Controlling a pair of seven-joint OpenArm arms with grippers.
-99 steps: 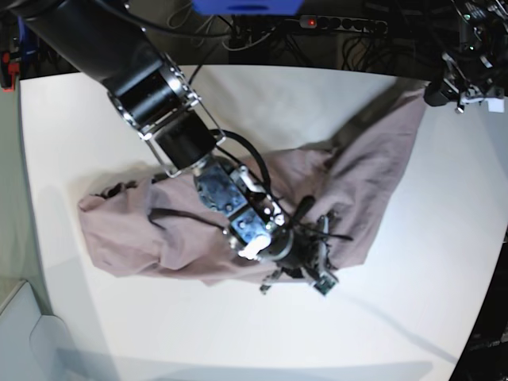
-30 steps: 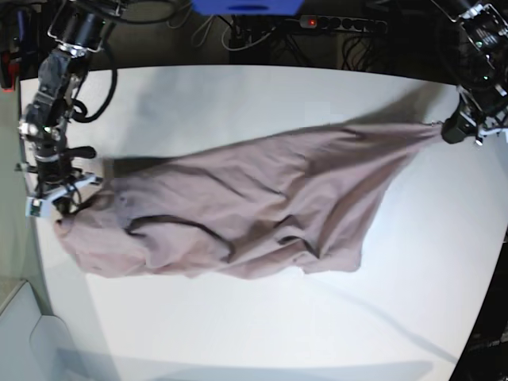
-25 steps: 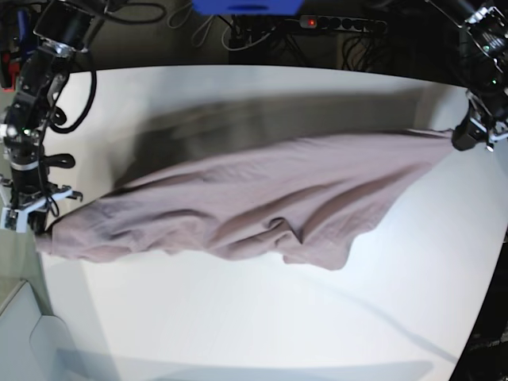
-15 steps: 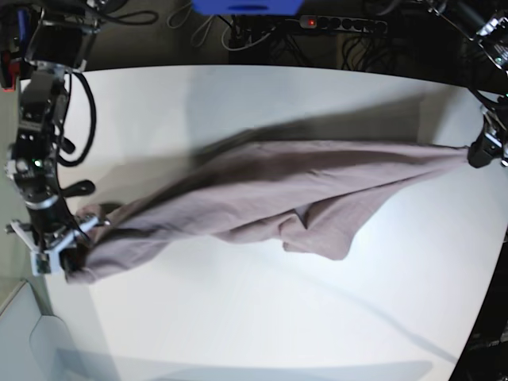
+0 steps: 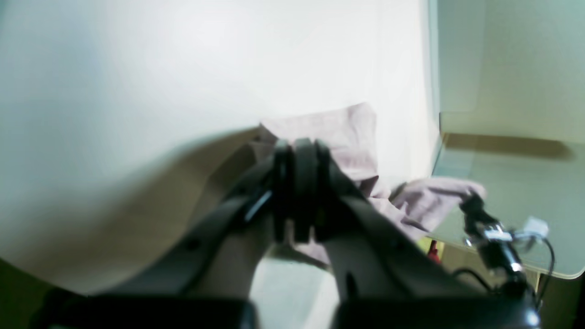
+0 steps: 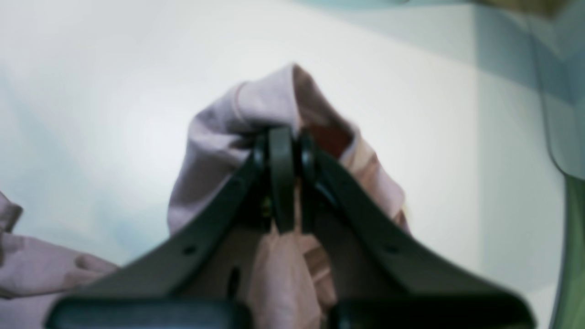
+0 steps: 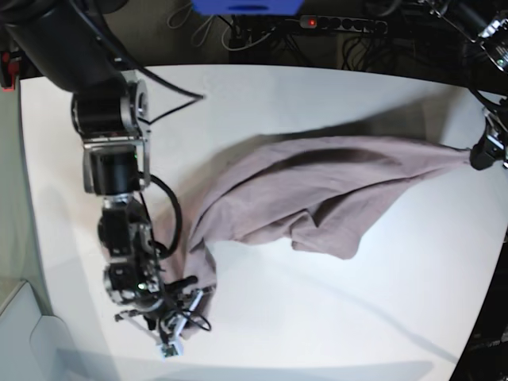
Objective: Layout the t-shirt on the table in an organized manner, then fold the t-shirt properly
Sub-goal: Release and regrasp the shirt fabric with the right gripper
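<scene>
The mauve-pink t-shirt (image 7: pixel 333 182) is strung out across the white table (image 7: pixel 317 333), from the right edge down to the front left. My left gripper (image 7: pixel 479 152) is shut on its right end at the table's right edge. In the left wrist view the closed jaws of that gripper (image 5: pixel 299 146) pinch bunched t-shirt cloth (image 5: pixel 352 132). My right gripper (image 7: pixel 184 313) is shut on the other end, low over the table near the front left. In the right wrist view, t-shirt cloth (image 6: pixel 256 105) folds over the closed tips of that gripper (image 6: pixel 283 132).
A power strip (image 7: pixel 341 24) with a red light, a blue object (image 7: pixel 246 6) and cables lie behind the table's back edge. The right arm's dark links (image 7: pixel 111 143) stand over the table's left part. A pale grey-green surface (image 5: pixel 502 183) lies beyond the table edge.
My right gripper has swung from the table's left edge toward the front left, dragging its end of the shirt along. The shirt has gone from a taut band to a slack diagonal band. The left gripper has moved a short way.
</scene>
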